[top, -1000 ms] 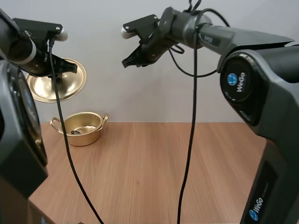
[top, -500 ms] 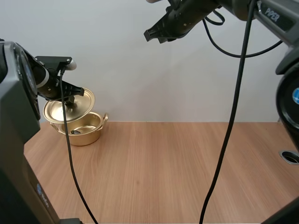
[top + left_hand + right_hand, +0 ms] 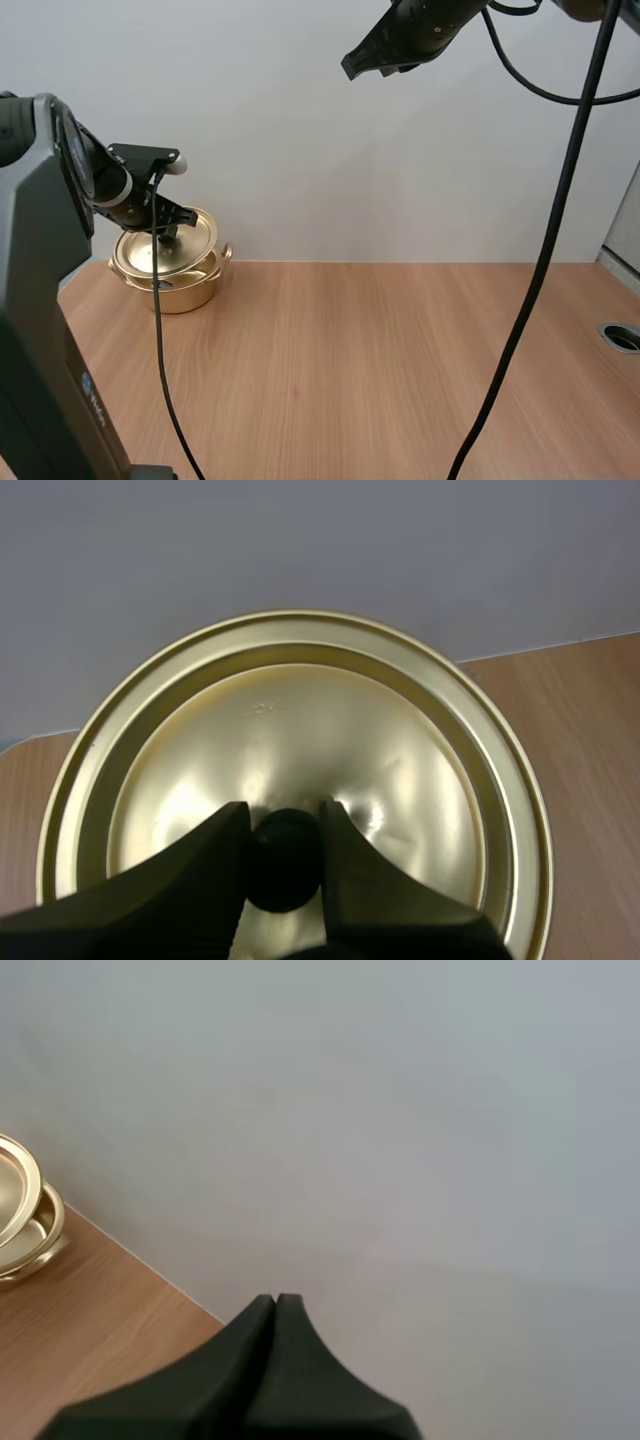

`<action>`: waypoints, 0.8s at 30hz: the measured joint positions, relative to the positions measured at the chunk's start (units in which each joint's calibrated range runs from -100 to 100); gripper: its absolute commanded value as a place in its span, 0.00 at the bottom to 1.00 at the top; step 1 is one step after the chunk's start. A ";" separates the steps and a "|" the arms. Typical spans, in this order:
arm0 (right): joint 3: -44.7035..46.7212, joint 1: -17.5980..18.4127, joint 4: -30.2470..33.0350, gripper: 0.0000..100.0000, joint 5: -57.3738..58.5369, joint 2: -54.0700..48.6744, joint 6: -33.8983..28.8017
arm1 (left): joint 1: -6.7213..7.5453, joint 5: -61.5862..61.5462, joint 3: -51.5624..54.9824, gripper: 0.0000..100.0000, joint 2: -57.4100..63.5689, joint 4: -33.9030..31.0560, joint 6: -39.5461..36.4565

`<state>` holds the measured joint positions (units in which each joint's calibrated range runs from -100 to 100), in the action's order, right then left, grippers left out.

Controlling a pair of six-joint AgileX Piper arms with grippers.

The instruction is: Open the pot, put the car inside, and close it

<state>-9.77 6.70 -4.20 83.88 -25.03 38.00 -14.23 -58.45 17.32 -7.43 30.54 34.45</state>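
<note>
The wooden bench (image 3: pixel 380 370), pale brown with a fine lengthwise grain, is running from the near edge back to a plain light wall. Close to the camera the left arm's dark housing is blocking the bench's near left corner.

At the far left of the bench, close to the wall, the pot (image 3: pixel 186 291) is sitting: a low round vessel of shiny gold-coloured metal with small loop handles. The left claw (image 3: pixel 168 231) is reaching in over it and holding the lid (image 3: pixel 197 238) by its knob. The lid is tilting, its upper face turned towards the camera and its lower edge down at the pot's rim, so it is hiding part of the pot's inside, but a small dark thing lying in there can still be made out.

From the left wrist, the two black fingers (image 3: pixel 200 880) are pinching the round black knob (image 3: pixel 285 870) between their tips. The lid is showing as a smooth golden dome with stepped concentric rings, its nearest edge cut off behind the fingers.

Farther up, the right claw (image 3: pixel 350 67) is hanging high against the wall, well apart from the pot. Its fingers (image 3: pixel 262 1360) are lying pressed together as one dark wedge, gripping nothing.
</note>
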 measured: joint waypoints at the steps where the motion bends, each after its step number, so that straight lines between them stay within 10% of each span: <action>1: 0.00 0.00 0.00 0.00 0.00 -0.01 0.00 | 0.00 0.00 0.00 0.00 -0.16 0.00 0.00; 24: 0.00 0.00 2.41 0.00 5.50 -2.75 0.00 | 0.00 6.72 0.00 0.00 -7.89 9.43 7.76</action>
<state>-9.77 6.70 -1.79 89.38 -27.78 38.00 -14.23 -51.73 17.32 -15.32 39.97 42.21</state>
